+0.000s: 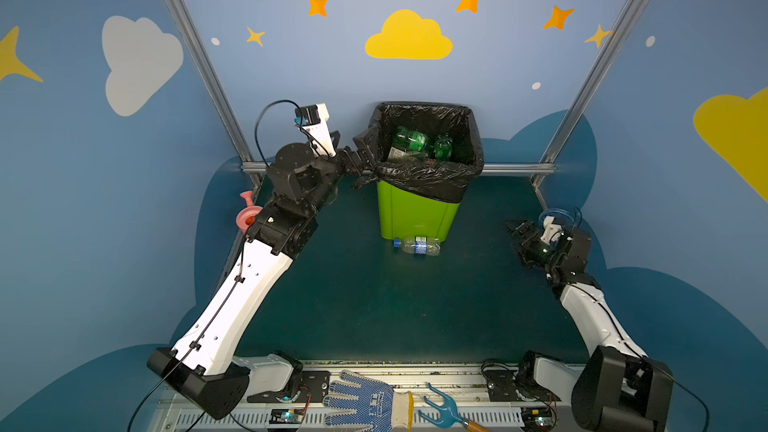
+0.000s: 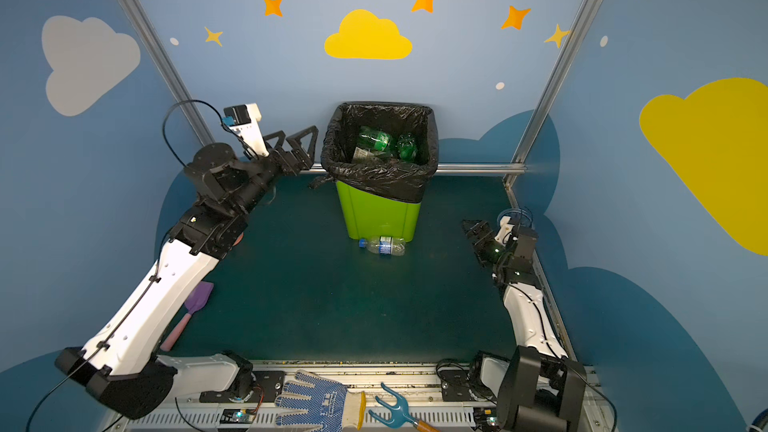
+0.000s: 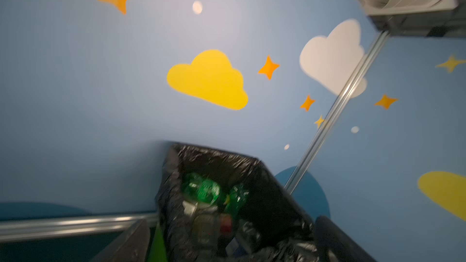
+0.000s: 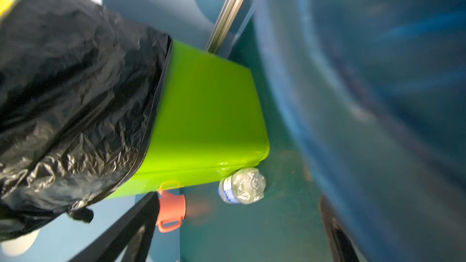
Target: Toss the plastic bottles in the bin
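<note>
The lime-green bin [image 1: 415,214] [image 2: 378,214], lined with a black bag, stands at the back middle. Green plastic bottles [image 1: 411,141] [image 3: 204,189] lie inside it on top of others. One clear bottle with a blue label [image 1: 419,245] [image 4: 242,185] lies on the floor against the bin's front. My left gripper [image 2: 297,137] [image 3: 232,248] hangs open and empty just left of the bin's rim. My right gripper [image 1: 517,232] [image 4: 232,243] is open and empty low at the right, pointing toward the clear bottle.
A pink watering can [image 1: 247,214] [image 4: 171,210] sits at the left wall behind the left arm. A purple spade [image 2: 195,305] lies under that arm. A blue vase [image 4: 378,71] stands close beside the right wrist. A dotted glove [image 1: 365,403] and blue hand rake [image 1: 444,409] lie on the front rail.
</note>
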Available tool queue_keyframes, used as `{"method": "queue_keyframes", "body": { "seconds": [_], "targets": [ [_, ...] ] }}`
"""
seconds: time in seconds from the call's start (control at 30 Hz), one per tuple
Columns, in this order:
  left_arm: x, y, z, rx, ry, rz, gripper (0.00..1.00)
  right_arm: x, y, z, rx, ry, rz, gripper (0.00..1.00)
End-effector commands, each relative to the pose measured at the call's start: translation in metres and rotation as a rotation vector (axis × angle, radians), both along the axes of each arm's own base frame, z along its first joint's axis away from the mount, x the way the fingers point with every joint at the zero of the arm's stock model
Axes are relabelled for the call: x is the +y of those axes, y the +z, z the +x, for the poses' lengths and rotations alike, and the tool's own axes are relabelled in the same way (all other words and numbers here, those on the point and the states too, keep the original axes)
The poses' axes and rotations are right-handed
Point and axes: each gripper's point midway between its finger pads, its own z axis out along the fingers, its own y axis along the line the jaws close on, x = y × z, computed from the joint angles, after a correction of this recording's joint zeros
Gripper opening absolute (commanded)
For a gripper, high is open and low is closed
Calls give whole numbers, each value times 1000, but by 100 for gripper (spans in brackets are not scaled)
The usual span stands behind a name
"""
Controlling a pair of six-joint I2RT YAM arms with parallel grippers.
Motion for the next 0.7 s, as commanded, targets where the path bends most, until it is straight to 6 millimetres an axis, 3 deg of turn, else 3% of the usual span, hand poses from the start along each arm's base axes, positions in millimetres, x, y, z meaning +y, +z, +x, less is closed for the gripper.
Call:
{"method": "queue_keyframes", "body": {
  "seconds": [0.0,0.2,0.3,0.47,0.5,0.67],
  "targets": [
    [35,-51,4,90,150,67,100,25,-61,-18,281,-26,92,98],
    [98,-141,-15,275,278,-33,100,72,-86,-24,378,-110,104,97],
    [116,-185,-23,379,321,-45,100,104,-91,-31,427,-113,111,97],
    [119,-235,-29,492,315,-76,100,152,-98,-33,486,-89,134,95],
    [118,-241,-29,507,310,-85,100,161,-91,-28,480,-81,145,95],
    [117,-256,-28,551,308,-102,100,171,-94,-19,484,-62,78,95]
  ]
}}
